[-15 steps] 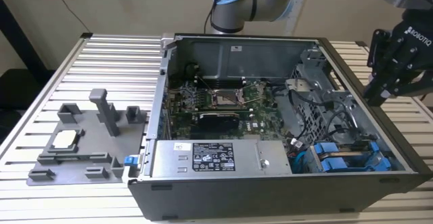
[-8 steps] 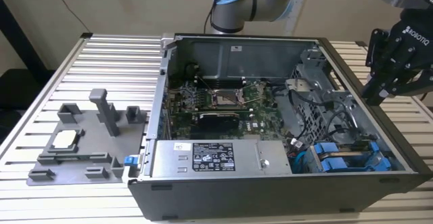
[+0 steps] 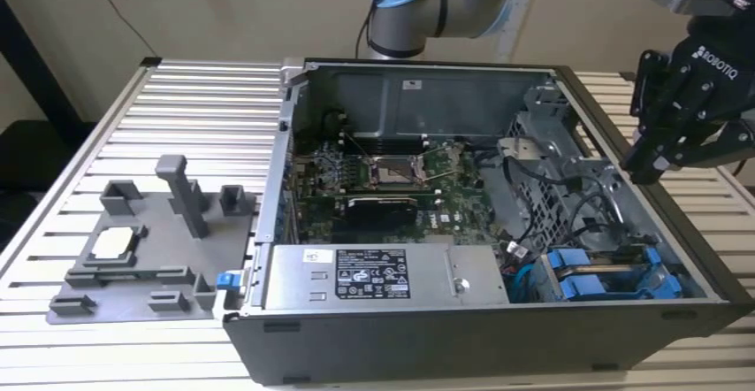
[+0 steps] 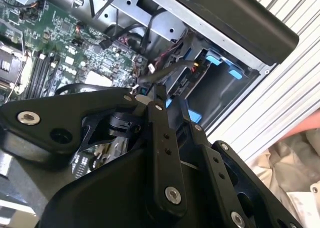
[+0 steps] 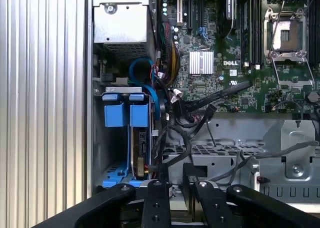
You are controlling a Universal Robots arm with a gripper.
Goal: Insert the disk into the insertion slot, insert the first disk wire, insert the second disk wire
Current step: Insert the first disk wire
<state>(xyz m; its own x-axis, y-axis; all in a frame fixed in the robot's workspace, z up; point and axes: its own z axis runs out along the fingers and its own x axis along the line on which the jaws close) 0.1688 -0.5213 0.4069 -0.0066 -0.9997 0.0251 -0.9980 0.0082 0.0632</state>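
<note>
Gripper (image 5: pixel 175 170), fingers (image 5: pixel 189 175) parted and grasping nothing, hangs above the computer case (image 3: pixel 472 338). Its drive cage (image 5: pixel 100 138) holds two blue-handled carriers (image 5: pixel 114 115) side by side, black cables (image 5: pixel 200 105) alongside.

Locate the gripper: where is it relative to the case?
The gripper hangs at the exterior view's right, above the side edge of the open computer case, up from the two blue drive handles in the cage.

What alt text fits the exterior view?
Open computer case on a ribbed metal table, the gripper hanging over its edge at the exterior view's right. Two blue drive carriers sit inside; a grey fixture lies at the exterior view's left.
</note>
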